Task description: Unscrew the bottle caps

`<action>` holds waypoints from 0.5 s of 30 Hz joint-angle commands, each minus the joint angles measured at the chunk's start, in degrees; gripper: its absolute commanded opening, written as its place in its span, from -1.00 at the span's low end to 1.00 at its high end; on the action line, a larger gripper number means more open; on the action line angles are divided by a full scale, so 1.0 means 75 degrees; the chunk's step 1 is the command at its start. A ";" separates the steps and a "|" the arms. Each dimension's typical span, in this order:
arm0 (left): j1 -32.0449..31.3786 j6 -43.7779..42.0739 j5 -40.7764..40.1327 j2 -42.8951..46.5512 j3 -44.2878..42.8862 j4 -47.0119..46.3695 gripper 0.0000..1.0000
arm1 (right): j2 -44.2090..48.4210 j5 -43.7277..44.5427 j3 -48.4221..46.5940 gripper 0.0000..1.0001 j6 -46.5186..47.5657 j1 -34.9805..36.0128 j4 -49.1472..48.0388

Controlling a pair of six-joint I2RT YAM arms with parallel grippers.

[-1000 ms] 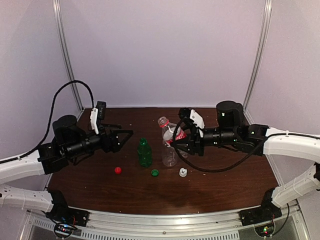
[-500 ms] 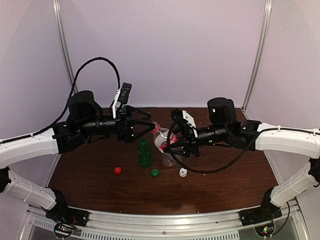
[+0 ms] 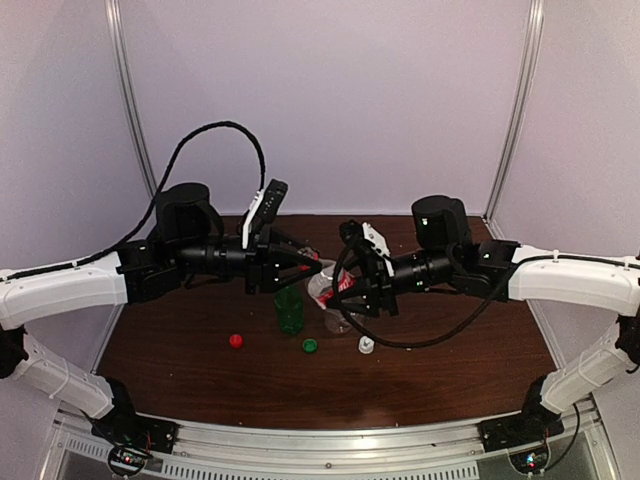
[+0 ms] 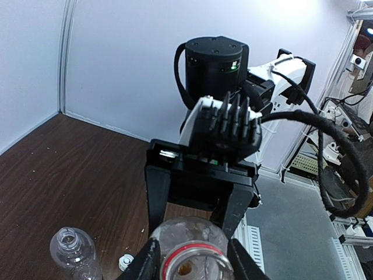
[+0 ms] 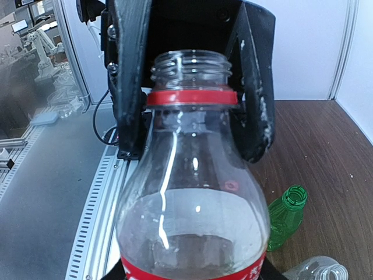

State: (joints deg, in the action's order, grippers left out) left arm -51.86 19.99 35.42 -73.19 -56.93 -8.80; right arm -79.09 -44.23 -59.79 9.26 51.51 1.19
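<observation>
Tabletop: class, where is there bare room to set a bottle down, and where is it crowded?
Bare wood lies along the table's near edge, in front of the red cap, green cap and white cap. Crowded: the middle, where the green bottle, left gripper, right gripper and held bottle meet.

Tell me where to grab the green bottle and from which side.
Grip its body, below the narrowing neck, probably coming in level from the robot's left. The green bottle stands upright and uncapped, and the clear bottle stands close on its right.
</observation>
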 commanded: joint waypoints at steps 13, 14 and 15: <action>-0.0041 -0.0223 -0.0484 0.0132 -0.0166 -0.0179 -1.00 | 0.0066 0.0266 -0.0080 0.23 -0.0004 0.0035 0.0010; -0.0045 -0.0210 -0.0653 0.0170 -0.0141 -0.0147 -1.00 | 0.0096 0.0290 -0.0070 0.31 -0.0004 0.0035 0.0023; -0.0041 -0.0205 -0.0780 0.0216 -0.0103 -0.0126 -1.00 | 0.0118 0.0318 -0.0067 0.38 -0.0013 0.0035 0.0037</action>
State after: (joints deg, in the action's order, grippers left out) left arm -52.05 18.04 33.04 -73.28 -56.93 -8.82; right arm -79.09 -43.33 -59.79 8.58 51.53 1.96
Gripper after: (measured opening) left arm 0.315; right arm 0.645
